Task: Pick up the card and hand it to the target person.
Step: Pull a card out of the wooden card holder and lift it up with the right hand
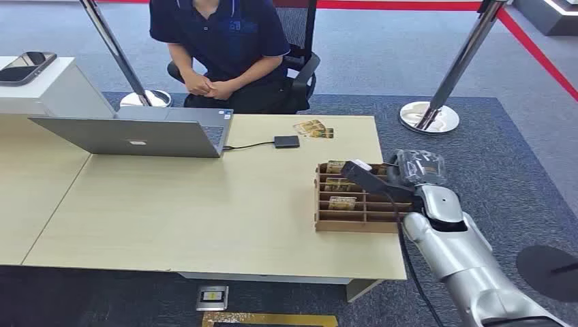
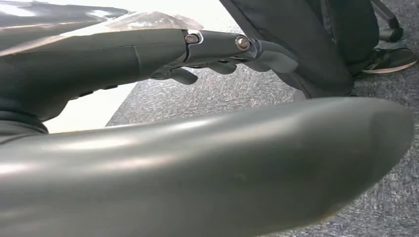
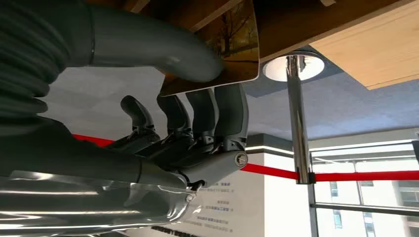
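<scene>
right hand fingers pinching card

Card rack at the table's near right; laptop far left; person seated beyond.

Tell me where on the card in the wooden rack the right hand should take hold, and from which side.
Pinch the card by its exposed edge, thumb on one flat face and fingers on the other, as the right hand does now. The wooden rack walls in the lower part, so come from above, where the card stands proud of its slot.
</scene>
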Tool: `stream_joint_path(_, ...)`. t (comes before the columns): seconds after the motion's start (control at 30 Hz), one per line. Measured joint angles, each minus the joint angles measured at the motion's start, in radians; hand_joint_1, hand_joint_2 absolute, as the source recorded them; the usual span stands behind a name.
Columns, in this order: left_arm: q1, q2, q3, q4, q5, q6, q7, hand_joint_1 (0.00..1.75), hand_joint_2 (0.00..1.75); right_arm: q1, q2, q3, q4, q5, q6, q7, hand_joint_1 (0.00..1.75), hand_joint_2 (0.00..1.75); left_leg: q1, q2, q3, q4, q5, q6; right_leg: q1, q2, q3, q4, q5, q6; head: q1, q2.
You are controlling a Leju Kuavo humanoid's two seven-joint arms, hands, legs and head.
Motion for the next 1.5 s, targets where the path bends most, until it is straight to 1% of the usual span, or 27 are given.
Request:
stream_joint_path(0.13,0.000,0.000,0.000,0.000,-0.002,0.000,-0.001,0.00,0.00,0.002,0.000,0.000,-0.004,-0.003,-0.003,-0.001,1.43,1.75,0.000,0.000,0.000,0.000,0.000,0.000,0.000,0.000,0.000,0.000,0.000,0.000,0.000,0.000)
stream_joint_path(0.3,0.000,0.000,0.000,0.000,-0.001,0.000,-0.002,0.00,0.00,0.013,-0.002,0.000,-0.036,-0.004,-0.004,-0.014,1.44,1.75,0.000,0.000,0.000,0.000,0.000,0.000,0.000,0.000,0.000,0.000,0.000,0.000,0.000,0.000)
stream_joint_path(0.6,0.001,0.000,0.001,0.000,0.006,0.002,-0.002,0.00,0.00,0.024,-0.010,0.002,-0.121,-0.016,0.025,-0.042,1.43,1.75,0.000,0.000,-0.001,0.000,0.000,0.000,0.000,0.000,-0.001,0.000,0.000,0.000,0.000,0.000)
stream_joint_path(0.8,0.001,0.000,0.002,0.000,0.009,0.003,-0.002,0.00,0.00,0.031,-0.016,0.008,-0.193,-0.029,0.052,-0.052,1.43,1.75,0.000,0.000,-0.001,0.000,0.000,0.000,0.000,0.000,-0.001,0.000,0.000,0.000,0.000,0.000)
stream_joint_path(1.0,0.001,0.000,0.009,0.000,0.013,0.006,-0.002,0.00,0.00,0.039,-0.019,0.024,-0.280,-0.022,0.055,-0.054,1.43,1.75,0.000,0.000,-0.001,0.000,0.000,0.000,0.000,0.000,-0.001,0.000,0.000,0.000,0.000,0.000)
stream_joint_path(1.13,0.001,0.000,0.010,0.000,0.013,0.006,-0.003,0.00,0.00,0.040,-0.037,0.039,-0.355,-0.031,0.054,-0.057,1.40,1.75,0.000,0.000,-0.002,0.000,0.000,0.000,0.000,0.000,-0.001,0.000,0.000,0.000,0.000,0.000)
stream_joint_path(1.3,0.001,0.000,0.010,0.000,0.004,0.006,-0.006,0.00,0.00,0.034,-0.053,0.055,-0.429,-0.071,0.055,-0.080,1.40,1.75,0.000,0.000,-0.002,0.000,0.000,0.000,0.000,0.000,-0.002,0.000,0.000,0.000,0.000,0.000)
stream_joint_path(1.4,0.001,0.000,0.010,0.000,-0.001,0.006,-0.008,0.00,0.00,0.014,-0.048,0.074,-0.437,-0.086,0.054,-0.085,1.38,1.75,0.000,0.000,-0.002,0.000,0.000,0.000,0.000,0.000,-0.002,0.000,0.000,0.000,0.000,0.000)
stream_joint_path(1.5,0.000,0.000,0.010,0.000,-0.008,0.006,-0.011,0.00,0.00,-0.023,-0.024,0.101,-0.413,-0.091,0.040,-0.086,1.38,1.75,0.000,0.000,-0.002,0.000,0.000,0.000,0.000,0.000,-0.002,0.001,0.000,0.000,0.000,0.000)
